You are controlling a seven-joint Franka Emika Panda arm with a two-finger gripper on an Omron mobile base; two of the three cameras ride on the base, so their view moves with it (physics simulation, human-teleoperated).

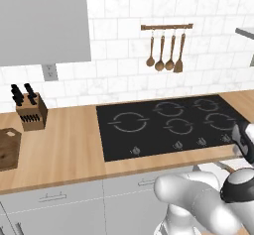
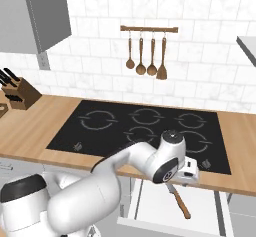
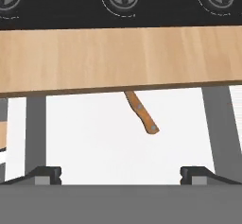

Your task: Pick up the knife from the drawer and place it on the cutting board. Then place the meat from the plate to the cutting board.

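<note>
Wooden desk overhangs the white open drawer; the knife lies inside, its handle toward 5 o'clock, at 12 o'clock from the released, empty end effector

The light tan wooden tabletop shows faint lengthwise grain. The flat black glass cooktop carries pale grey ring markings. The knife shows an orange-brown wooden handle with grey rivets, on the white floor of the open drawer. The dark brown cutting board has visible grain. The tan knife block holds black handles. The wall tiles are white, faintly marbled.
</note>
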